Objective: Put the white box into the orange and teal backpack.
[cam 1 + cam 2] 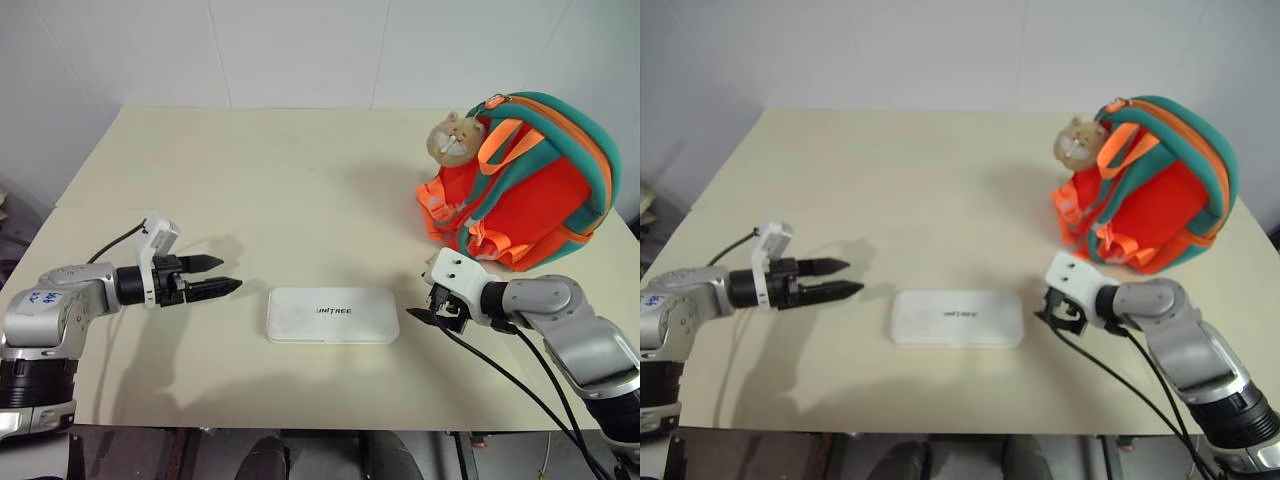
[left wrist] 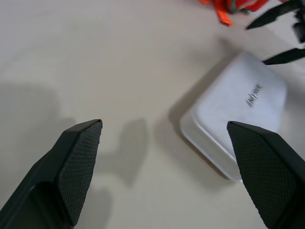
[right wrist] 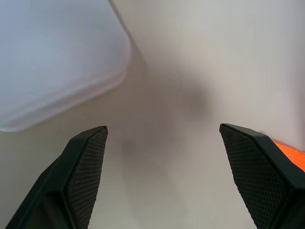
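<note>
Left eye view: white box [image 1: 332, 315] flat on desk [image 1: 250, 180], lower centre of frame. Left gripper [image 1: 208, 276] and right gripper [image 1: 428, 311] flank it, both spread, empty. Orange and teal backpack [image 1: 525, 185] upper right. Step: pre-grasp. Next: close in from both ends, lift toward backpack.

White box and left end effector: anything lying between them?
Nothing: bare table separates the white box from the left end effector, seen in the left eye view.

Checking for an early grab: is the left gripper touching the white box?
Apart. In the left eye view, bare table shows between the left gripper and the white box.
</note>
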Controlling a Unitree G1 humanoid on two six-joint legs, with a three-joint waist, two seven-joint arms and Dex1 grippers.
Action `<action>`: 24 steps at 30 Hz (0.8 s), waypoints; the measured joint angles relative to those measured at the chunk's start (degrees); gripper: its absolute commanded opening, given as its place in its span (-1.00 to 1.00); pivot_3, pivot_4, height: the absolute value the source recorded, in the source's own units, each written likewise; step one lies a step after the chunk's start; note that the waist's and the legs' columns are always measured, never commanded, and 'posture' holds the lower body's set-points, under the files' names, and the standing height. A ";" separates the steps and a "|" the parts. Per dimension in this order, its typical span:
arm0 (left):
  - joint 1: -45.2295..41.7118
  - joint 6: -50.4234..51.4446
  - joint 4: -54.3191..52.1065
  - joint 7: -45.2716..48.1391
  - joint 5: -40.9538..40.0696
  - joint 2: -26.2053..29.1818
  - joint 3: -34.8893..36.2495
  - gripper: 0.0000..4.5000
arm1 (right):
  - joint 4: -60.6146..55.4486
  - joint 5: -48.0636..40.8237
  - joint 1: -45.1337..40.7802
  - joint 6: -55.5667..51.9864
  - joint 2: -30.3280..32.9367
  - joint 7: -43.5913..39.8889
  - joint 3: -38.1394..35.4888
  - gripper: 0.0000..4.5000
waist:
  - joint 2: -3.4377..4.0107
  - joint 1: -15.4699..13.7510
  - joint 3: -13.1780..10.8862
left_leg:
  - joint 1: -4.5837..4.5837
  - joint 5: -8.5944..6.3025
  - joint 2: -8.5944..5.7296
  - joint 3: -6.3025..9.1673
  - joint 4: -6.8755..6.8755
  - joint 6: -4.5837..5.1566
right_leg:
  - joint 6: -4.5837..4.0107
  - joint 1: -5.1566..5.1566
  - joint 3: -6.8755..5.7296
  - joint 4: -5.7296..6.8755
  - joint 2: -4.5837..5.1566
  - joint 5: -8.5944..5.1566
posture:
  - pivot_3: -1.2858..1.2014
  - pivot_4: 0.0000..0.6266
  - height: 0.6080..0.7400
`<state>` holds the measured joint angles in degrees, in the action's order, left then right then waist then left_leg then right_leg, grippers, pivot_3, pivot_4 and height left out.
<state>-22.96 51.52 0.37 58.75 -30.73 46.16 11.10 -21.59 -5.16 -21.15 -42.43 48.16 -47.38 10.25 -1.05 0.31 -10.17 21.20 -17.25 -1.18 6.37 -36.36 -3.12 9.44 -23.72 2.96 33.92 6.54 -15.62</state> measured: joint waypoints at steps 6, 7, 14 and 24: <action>2.16 6.08 -2.50 -1.23 -2.61 -0.20 -1.02 0.99 | 0.30 0.56 -1.07 0.81 -2.52 1.26 0.88 1.00 | 0.00 -0.05 0.00 | 0.00 0.00 0.00 0.00 -0.01 0.00 | 0.00 0.00 0.01 0.03 0.01 0.00 | 0.03 -0.52 1.00; 2.58 6.88 -2.63 -1.28 -2.97 -0.21 -1.10 0.99 | 0.30 0.65 -1.07 0.83 -2.71 1.40 0.90 1.00 | 0.00 -0.08 0.00 | 0.00 0.00 0.00 0.00 0.00 0.00 | -0.01 0.00 0.00 0.03 0.01 0.00 | 0.03 -0.52 1.00; 3.03 13.45 -2.38 -1.50 -5.70 -1.04 -4.49 0.99 | 0.31 1.23 -1.17 0.87 -3.23 1.55 2.41 1.00 | 0.00 -0.08 0.00 | -0.01 0.00 -0.01 0.00 -0.01 0.00 | -0.01 0.00 0.01 0.03 0.01 0.00 | 0.03 -0.52 1.00; -0.15 15.66 -1.03 -2.46 -7.45 -6.65 -6.73 0.99 | 0.27 1.27 -1.75 0.83 -3.34 1.34 3.58 1.00 | 0.00 -0.11 0.00 | -0.03 0.01 -0.01 0.01 -0.07 -0.02 | -0.01 0.00 0.01 0.02 0.01 0.00 | 0.03 -0.52 1.00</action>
<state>-23.11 67.18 -0.66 56.29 -38.17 39.51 4.37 -21.32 -3.89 -22.90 -41.60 44.82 -46.04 13.82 -1.05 0.20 -10.17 21.17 -17.24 -1.19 6.37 -36.43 -3.14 9.42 -23.72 2.97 33.94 6.55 -15.62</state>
